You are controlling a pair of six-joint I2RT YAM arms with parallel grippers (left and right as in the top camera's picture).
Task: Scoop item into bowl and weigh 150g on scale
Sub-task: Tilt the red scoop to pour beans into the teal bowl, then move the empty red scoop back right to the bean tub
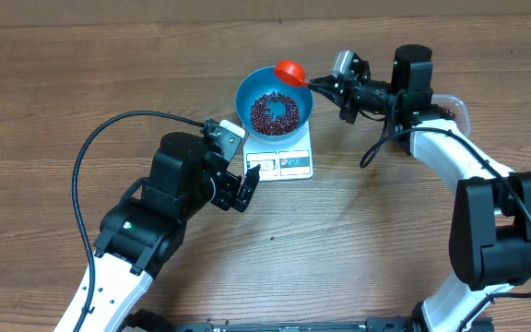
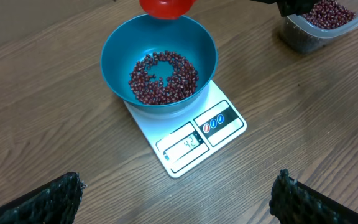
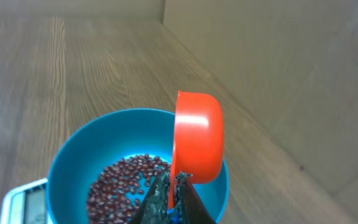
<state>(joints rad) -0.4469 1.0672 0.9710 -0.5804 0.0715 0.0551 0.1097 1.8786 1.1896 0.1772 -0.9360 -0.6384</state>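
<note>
Orange-red plastic is the first point of note: the scoop (image 3: 197, 137) is hanging tipped on its edge over the far rim of the bowl (image 2: 114, 56), its mouth facing the bowl's interior, and the right hand (image 3: 171, 199) is clenching the handle between closed fingers. The item (image 2: 163, 78) is lying as a thin, loose ring of beans on the bowl's floor. The bowl is sitting on the scale (image 2: 191, 140), overhanging the platform but leaving the display window uncovered. The display is showing digits, though I am not reading them with confidence; judging by the thin layer, the weight is looking well short of target and more scoops are looking necessary. For a sound pour, the scoop should be hanging inside the rim line without touching the bowl — any press on the rim is going to falsify the reading. Whether any beans are sitting in the scoop is not visible. The left hand (image 1: 244, 184) is hovering released, fingers wide apart, near the display end of the scale and touching nothing; it should be keeping off the platform. The clear tub (image 2: 294, 38), holding the reserve of beans, is standing on the worktop (image 1: 63, 74) beside the right arm, apart from the bowl. A black cable (image 1: 77, 175) is looping across the worktop on the left arm's side — off the route between tub and bowl.
</note>
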